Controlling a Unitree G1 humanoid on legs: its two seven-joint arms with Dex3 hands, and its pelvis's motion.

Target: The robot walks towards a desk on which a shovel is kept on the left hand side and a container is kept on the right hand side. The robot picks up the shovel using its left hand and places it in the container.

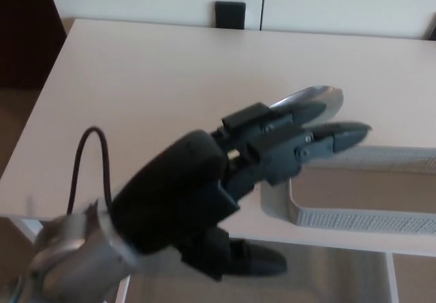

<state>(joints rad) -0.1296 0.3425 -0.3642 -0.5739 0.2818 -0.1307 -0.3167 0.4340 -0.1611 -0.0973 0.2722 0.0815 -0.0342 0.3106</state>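
Note:
My left hand (262,156) reaches in from the lower left and hangs over the white desk (150,85), its two fingers (334,136) stretched out and the thumb (255,259) apart below, so it is open and holds nothing. It covers most of the shovel. Only the tip of the shiny metal blade (320,97) shows past the fingers. The grey mesh container (354,214) sits at the desk's right front, just right of the hand. My right hand does not show.
The desk's front edge runs under my forearm, with its white legs below. A black socket plate (229,13) sits on the white wall behind the desk. A black cable (85,160) loops off my left wrist.

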